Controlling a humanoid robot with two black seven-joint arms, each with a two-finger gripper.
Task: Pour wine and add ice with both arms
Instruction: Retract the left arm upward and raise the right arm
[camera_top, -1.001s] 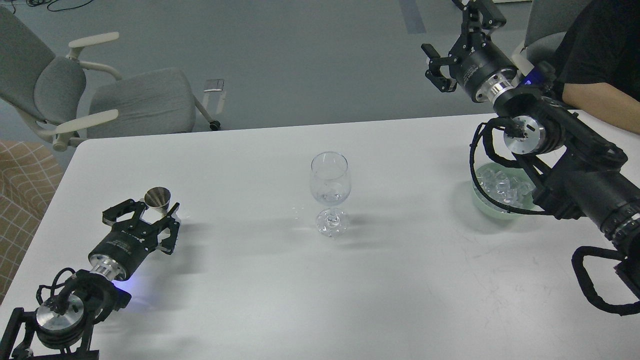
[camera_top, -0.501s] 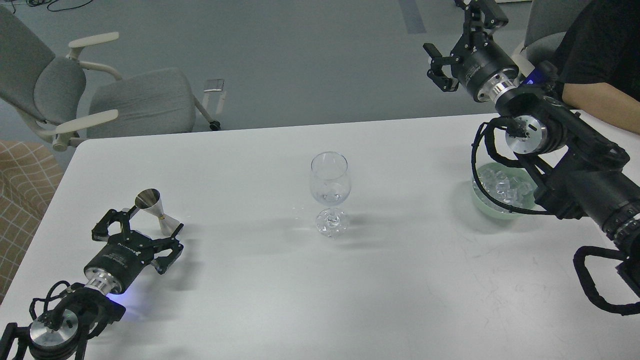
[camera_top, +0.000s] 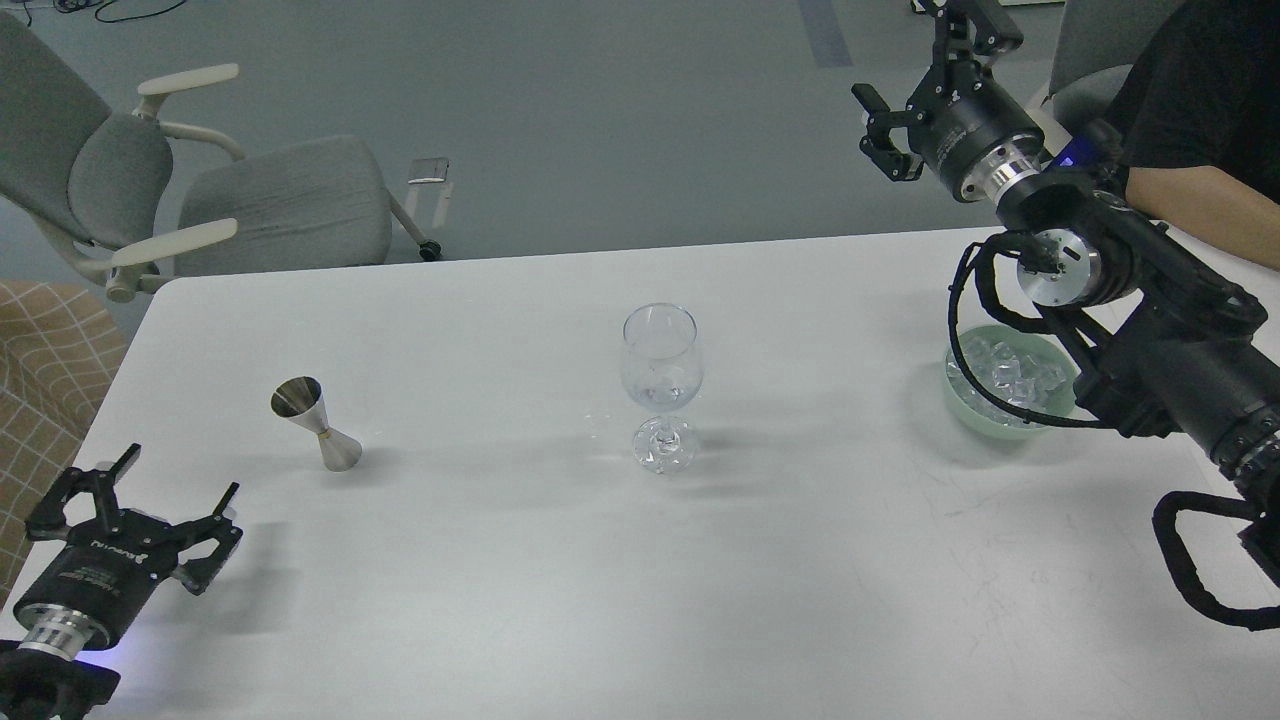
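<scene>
A clear wine glass (camera_top: 660, 375) stands upright in the middle of the white table (camera_top: 520, 560), with a little clear content at the bottom of its bowl. A small steel jigger (camera_top: 314, 423) stands alone at the left. A pale green bowl (camera_top: 965, 405) at the right holds several clear ice cubes (camera_top: 1010, 368), partly hidden by my right arm. My left gripper (camera_top: 145, 490) is open and empty, low at the table's front left, well clear of the jigger. My right gripper (camera_top: 925, 75) is open and empty, raised beyond the table's far right edge.
A grey office chair (camera_top: 200, 190) stands behind the table at the left. A person in a black shirt with a bare forearm (camera_top: 1200, 200) sits at the far right. A tan checked cushion (camera_top: 40, 370) is at the left edge.
My left gripper has let go of the jigger and drawn back toward the front left, leaving it standing. My right gripper has stayed almost still.
</scene>
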